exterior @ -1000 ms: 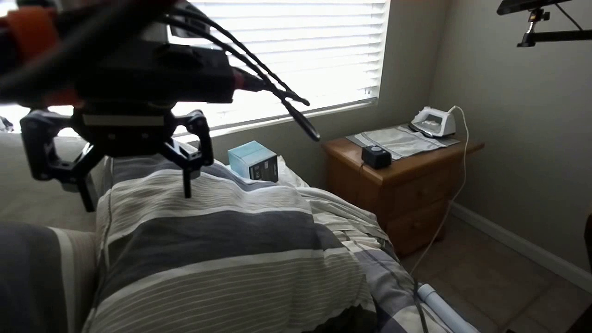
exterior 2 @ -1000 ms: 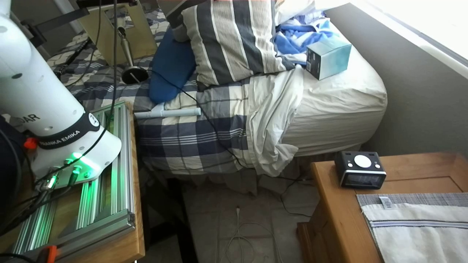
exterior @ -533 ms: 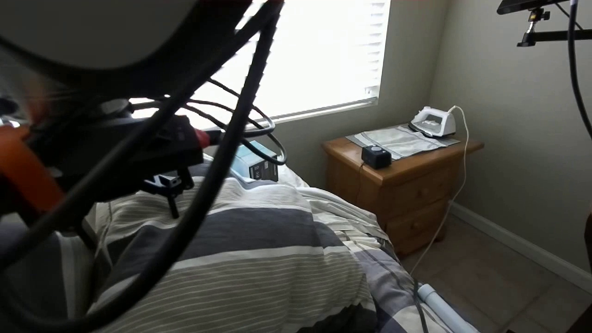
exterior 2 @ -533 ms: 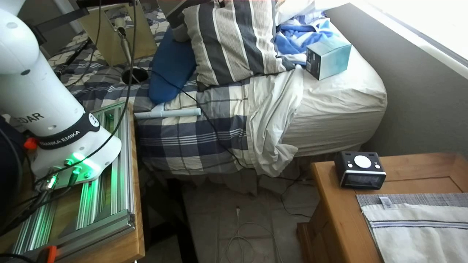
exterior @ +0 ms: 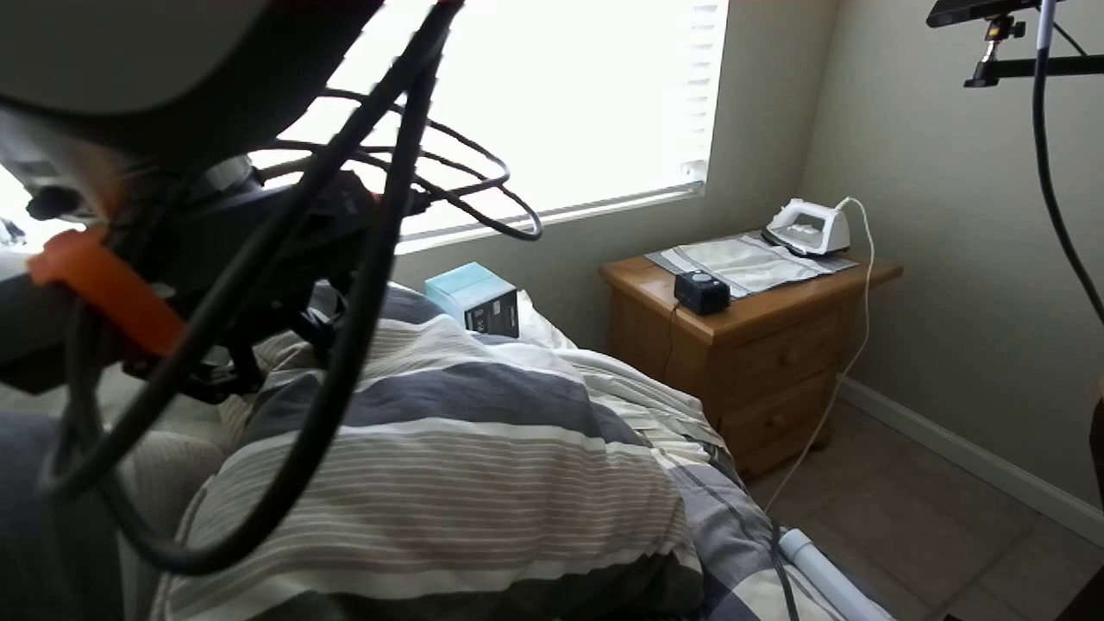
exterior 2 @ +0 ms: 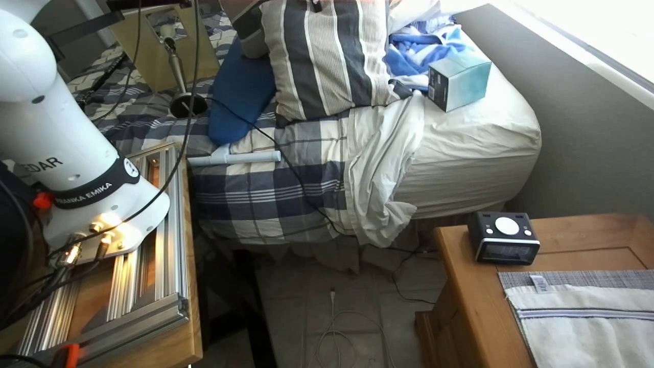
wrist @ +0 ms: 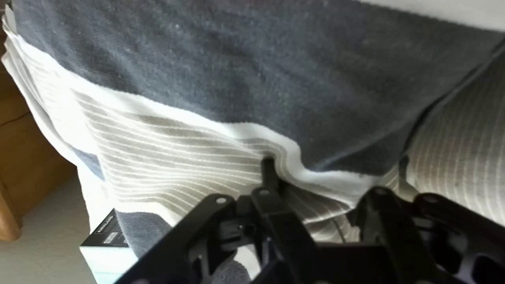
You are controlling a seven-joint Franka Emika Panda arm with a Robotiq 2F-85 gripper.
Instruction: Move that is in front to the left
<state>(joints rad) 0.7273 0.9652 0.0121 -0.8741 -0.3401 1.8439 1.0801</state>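
Observation:
A large pillow striped in dark grey, beige and white (exterior: 483, 483) (exterior 2: 332, 61) lies on the bed in both exterior views and fills most of the wrist view. My gripper (wrist: 335, 173) is down at its upper end, partly closed, with cloth gathered in folds between its fingers (wrist: 270, 173). One finger dents the beige stripes; the opposite one sits at the pillow's edge beside a second beige cushion (wrist: 457, 157). The fingertips are partly sunk in the fabric. In an exterior view, the arm and its cables cover much of the gripper (exterior: 278, 355); a dark fingertip (exterior 2: 316, 6) barely shows.
A pale blue box (exterior: 473, 300) (exterior 2: 460, 82) stands on the bed past the pillow, near the window wall. Beside the bed, a wooden nightstand (exterior: 759, 336) carries a black clock (exterior 2: 503, 237) and a white iron (exterior: 808, 228). Loose black cables (exterior: 362, 345) hang from the arm.
The gripper has come down from above onto the pillow, and its jaws have narrowed. The pillow has puckered and shifted slightly. The light at the robot's base went from green to warm white.

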